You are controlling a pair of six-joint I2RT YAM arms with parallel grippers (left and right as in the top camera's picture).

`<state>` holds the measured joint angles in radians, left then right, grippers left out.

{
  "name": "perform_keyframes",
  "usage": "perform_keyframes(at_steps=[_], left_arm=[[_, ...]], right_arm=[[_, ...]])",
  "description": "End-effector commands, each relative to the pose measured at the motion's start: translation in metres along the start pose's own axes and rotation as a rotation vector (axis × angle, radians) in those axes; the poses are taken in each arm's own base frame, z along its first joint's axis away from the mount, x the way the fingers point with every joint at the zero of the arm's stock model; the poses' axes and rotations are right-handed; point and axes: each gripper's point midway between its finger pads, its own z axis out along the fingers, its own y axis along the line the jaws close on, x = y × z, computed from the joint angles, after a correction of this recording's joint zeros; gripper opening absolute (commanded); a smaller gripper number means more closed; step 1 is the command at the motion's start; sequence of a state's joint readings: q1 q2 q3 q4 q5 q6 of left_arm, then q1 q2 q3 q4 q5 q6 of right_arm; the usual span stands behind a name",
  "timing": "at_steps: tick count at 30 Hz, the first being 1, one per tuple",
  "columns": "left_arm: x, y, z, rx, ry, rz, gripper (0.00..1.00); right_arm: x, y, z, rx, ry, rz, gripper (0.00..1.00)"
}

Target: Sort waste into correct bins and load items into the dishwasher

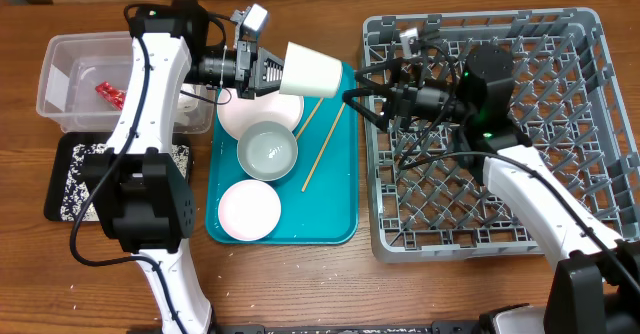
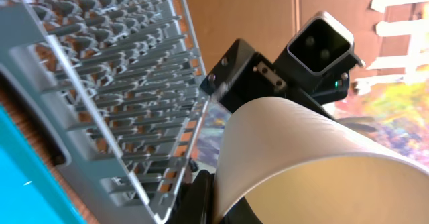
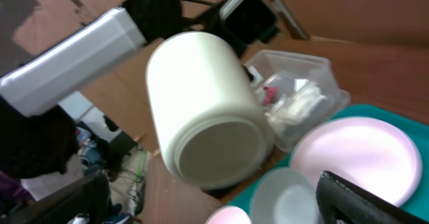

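White cup (image 1: pixel 312 71) hangs sideways just left of the dish rack (image 1: pixel 450 242), left claw (image 1: pixel 276 72) clamped on its rim. Right claw (image 1: pixel 360 86) gapes wide nearby, empty. Judged light, rigid, smooth; grip across the base end.

Cup (image 1: pixel 312 71) blocks right gripper (image 1: pixel 352 84) leftward; dish rack (image 1: pixel 585 114) right side free, open from above.

Bright, even light with soft shadows; both wrist views blur the near cup (image 3: pixel 201 110).
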<state>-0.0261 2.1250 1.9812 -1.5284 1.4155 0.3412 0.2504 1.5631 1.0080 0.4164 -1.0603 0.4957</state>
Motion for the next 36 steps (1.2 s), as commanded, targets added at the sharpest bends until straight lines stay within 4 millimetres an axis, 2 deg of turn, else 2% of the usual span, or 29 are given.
perform_keyframes(at_steps=[1,11,14,18,21,23,26,28,30,32,33,34,36], left_arm=[[0.000,-0.020,0.005,0.060,-0.007,0.047,0.04],[0.017,-0.019,0.025,0.026,0.069,0.024,0.04],[0.020,-0.017,0.027,0.011,0.085,0.028,0.04],[0.021,-0.017,0.027,0.012,0.085,0.029,0.05],[0.020,-0.017,0.027,0.012,0.084,0.035,0.18],[0.019,-0.017,0.027,0.013,0.082,0.042,0.25],[0.017,-0.016,0.027,0.012,0.080,0.059,0.50],[0.016,-0.015,0.027,0.008,0.077,0.071,0.59],[0.011,-0.011,0.021,-0.006,0.062,0.096,0.62],[0.005,-0.003,0.010,-0.038,0.040,0.117,0.62],[0.002,0.002,0.004,-0.060,0.028,0.125,0.62],[-0.004,0.010,-0.009,-0.097,0.004,0.141,0.62],[-0.009,0.017,-0.020,-0.127,-0.019,0.152,0.63]], right_arm=[[-0.004,0.009,0.010,-0.013,-0.010,0.008,0.97],[-0.009,0.021,0.017,-0.044,-0.031,-0.052,0.92],[-0.010,0.022,0.017,-0.045,-0.033,-0.057,0.86],[-0.010,0.022,0.017,-0.046,-0.032,-0.056,0.70],[-0.010,0.022,0.017,-0.046,-0.032,-0.038,0.58],[-0.010,0.022,0.017,-0.046,-0.032,-0.038,0.57],[-0.009,0.022,0.017,-0.049,-0.029,-0.038,0.54],[-0.009,0.022,0.017,-0.049,-0.030,-0.038,0.54],[-0.011,0.017,0.013,-0.035,-0.035,-0.027,0.52],[-0.010,0.005,0.006,0.007,-0.033,0.037,0.52],[-0.006,-0.005,0.003,0.043,-0.028,0.080,0.52],[0.002,-0.024,-0.002,0.119,-0.019,0.157,0.52],[0.009,-0.036,-0.006,0.181,-0.008,0.196,0.52]])
